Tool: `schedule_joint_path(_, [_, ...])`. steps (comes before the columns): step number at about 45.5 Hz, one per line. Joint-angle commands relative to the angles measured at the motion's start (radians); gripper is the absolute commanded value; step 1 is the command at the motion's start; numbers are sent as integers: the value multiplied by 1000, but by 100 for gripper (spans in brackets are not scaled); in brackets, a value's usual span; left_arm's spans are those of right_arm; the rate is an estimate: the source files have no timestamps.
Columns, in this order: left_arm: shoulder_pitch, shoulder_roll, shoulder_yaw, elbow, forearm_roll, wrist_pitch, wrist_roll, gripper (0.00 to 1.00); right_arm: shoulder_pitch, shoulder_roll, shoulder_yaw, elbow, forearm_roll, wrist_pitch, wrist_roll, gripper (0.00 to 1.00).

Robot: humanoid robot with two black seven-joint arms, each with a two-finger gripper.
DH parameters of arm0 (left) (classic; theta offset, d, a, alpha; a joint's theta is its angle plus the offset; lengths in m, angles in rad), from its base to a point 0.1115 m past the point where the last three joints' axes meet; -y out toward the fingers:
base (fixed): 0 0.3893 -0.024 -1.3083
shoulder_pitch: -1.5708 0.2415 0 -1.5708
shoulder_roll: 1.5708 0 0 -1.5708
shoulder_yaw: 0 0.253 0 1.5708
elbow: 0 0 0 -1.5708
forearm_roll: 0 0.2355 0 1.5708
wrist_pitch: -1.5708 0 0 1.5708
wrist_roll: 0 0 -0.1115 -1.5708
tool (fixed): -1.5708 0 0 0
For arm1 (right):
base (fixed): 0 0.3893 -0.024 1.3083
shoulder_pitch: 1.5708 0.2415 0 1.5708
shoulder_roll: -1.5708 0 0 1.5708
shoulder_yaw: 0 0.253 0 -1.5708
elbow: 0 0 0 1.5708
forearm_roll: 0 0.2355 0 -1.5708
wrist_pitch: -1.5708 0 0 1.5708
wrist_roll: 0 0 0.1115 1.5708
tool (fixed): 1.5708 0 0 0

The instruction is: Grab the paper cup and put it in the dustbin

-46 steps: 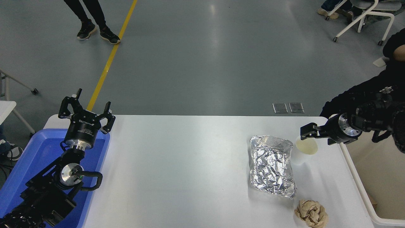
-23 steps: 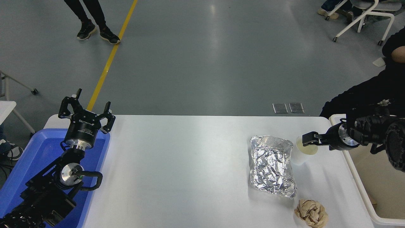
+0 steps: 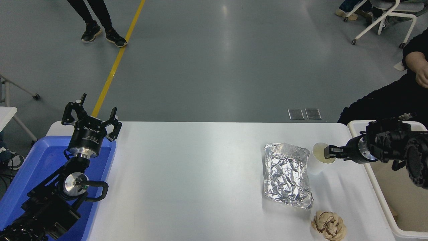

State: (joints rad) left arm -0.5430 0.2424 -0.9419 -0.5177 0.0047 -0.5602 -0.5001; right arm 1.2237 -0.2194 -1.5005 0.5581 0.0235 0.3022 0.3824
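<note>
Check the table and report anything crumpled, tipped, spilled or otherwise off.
No spill shows. The paper cup stands upright beside the foil tray, with the right gripper at its rim. The tray's foil is heavily wrinkled and its rim bent. A crumpled brown paper ball lies loose near the table's front edge.

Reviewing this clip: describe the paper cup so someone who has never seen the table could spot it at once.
Start at the white table and go to its right end, near the cream dustbin. There the paper cup stands upright beside the foil tray, with the right gripper at its rim. It is small, plain white and tapered with a cream inside, unlike the crinkled silver tray or the brown paper ball nearer the camera.
</note>
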Motion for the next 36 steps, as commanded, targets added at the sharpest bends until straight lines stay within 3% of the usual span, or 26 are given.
schedule_joint_path(1, [0, 0, 0, 1, 0, 0, 0, 98, 6, 6, 11, 6, 3, -6, 4, 0])
schedule_joint_path(17, [0, 0, 0, 1, 0, -1, 0, 98, 51, -8, 8, 8, 3, -3, 3, 0])
schedule_joint_path(36, [0, 0, 2, 1, 0, -1, 0, 98, 420, -175, -1, 135, -105, 57, 4, 0])
